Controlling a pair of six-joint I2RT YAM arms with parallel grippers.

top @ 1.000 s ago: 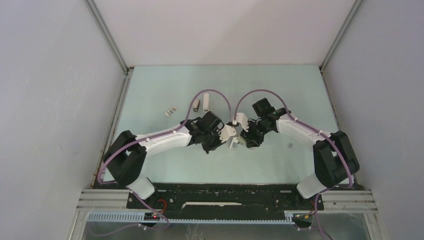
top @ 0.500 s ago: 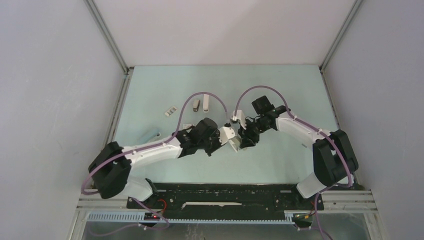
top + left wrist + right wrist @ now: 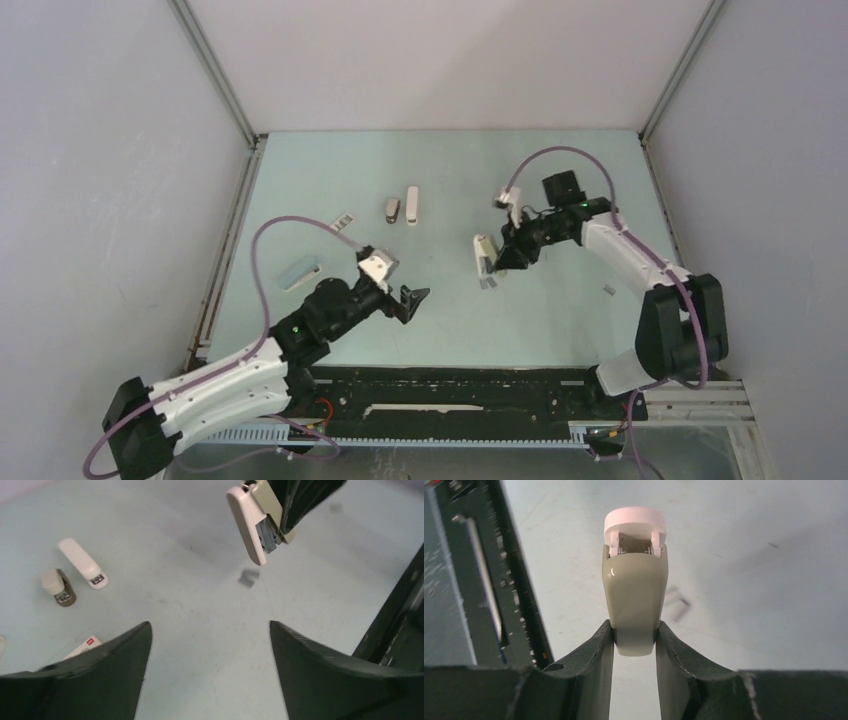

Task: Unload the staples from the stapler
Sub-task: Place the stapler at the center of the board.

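The pale beige stapler (image 3: 485, 250) hangs above the table, hinged open, and my right gripper (image 3: 503, 256) is shut on its base. The right wrist view shows the stapler (image 3: 635, 590) end-on between the fingers of that gripper (image 3: 635, 630). Its silvery channel (image 3: 267, 532) shows in the left wrist view. Just below the stapler is a small grey strip of staples (image 3: 488, 283), blurred in both wrist views (image 3: 248, 576) (image 3: 676, 602); I cannot tell whether it rests on the table. My left gripper (image 3: 412, 300) (image 3: 209, 627) is open and empty, near and to the left of the stapler.
A slim white stapler (image 3: 411, 205) (image 3: 82, 562) and a small brown-and-white one (image 3: 392, 208) (image 3: 58, 586) lie at mid-table. A light-blue stapler (image 3: 299, 270) and a white box (image 3: 343, 221) lie to the left. A small grey piece (image 3: 608, 290) lies to the right. The black front rail (image 3: 514, 580) runs near.
My left gripper has opened wide and moved up and a little to the left. The right gripper has lifted the stapler a little.
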